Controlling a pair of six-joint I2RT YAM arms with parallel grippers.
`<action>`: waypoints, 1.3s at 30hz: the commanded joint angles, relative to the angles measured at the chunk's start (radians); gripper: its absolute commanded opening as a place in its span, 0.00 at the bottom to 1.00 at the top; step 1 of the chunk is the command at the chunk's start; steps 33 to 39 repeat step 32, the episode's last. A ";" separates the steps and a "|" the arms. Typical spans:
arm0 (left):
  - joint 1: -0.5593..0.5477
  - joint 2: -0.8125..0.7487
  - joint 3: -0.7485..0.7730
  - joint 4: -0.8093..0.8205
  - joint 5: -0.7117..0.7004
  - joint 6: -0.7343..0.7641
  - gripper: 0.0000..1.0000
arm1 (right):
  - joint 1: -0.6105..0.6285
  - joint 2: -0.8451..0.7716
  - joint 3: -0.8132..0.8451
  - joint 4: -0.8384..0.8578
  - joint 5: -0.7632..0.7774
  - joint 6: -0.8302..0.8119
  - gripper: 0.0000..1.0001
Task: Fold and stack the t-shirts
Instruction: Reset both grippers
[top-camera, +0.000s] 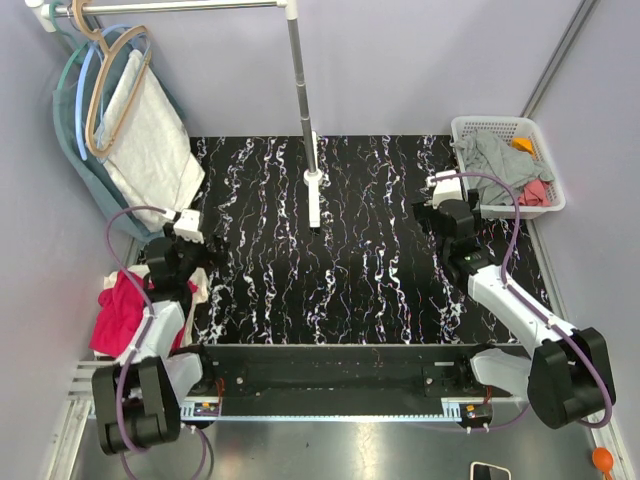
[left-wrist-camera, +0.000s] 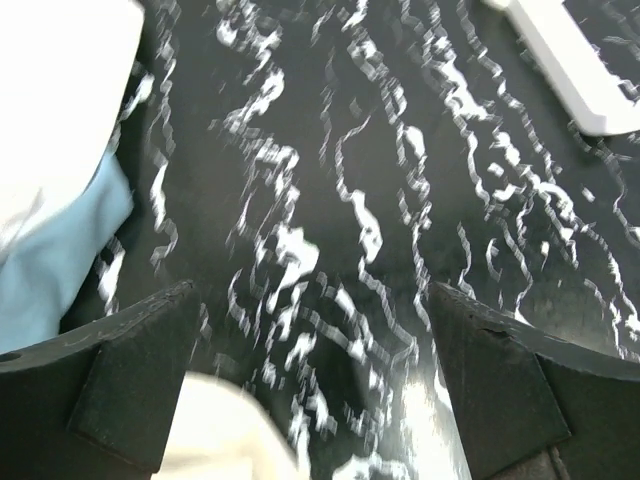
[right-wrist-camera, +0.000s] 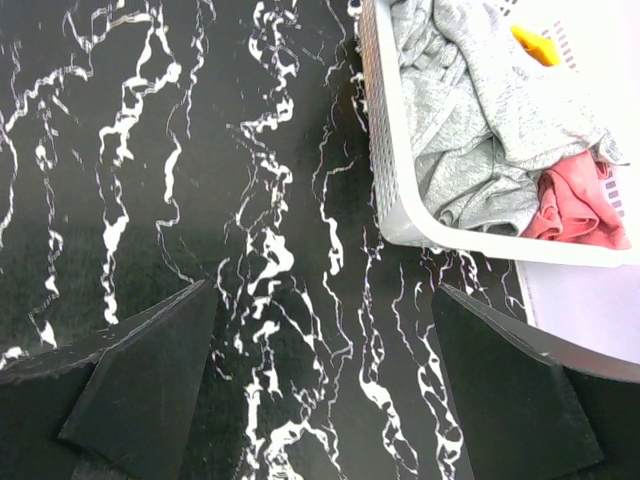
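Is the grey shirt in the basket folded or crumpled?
Crumpled. The grey shirt lies bunched in irregular wrinkles inside the basket, with a pink one beside it, also bunched.

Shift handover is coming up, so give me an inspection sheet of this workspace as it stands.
Surface: black white-veined table; no spills seen.
Job's things: red t-shirt and cream-white t-shirt heaped at the left edge by the left arm; grey t-shirt and pink t-shirt crumpled in the white basket.
Clutter: orange item in the basket; rack foot standing on the table.
Grippers: left claw open, empty; right claw open, empty.
Cables: left purple cable and right purple cable looped along the arms.
Surroundings: speckled cloth and teal-blue garment on hangers; phone near the front edge.
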 joint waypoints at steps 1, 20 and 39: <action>-0.061 0.145 0.008 0.380 -0.053 -0.040 0.99 | -0.018 0.002 -0.005 0.097 -0.005 0.054 1.00; -0.196 0.395 -0.108 0.812 -0.230 -0.046 0.99 | -0.064 -0.004 0.008 0.095 0.015 0.095 1.00; -0.195 0.396 -0.108 0.810 -0.230 -0.046 0.99 | -0.064 -0.001 0.050 0.002 -0.027 0.119 0.99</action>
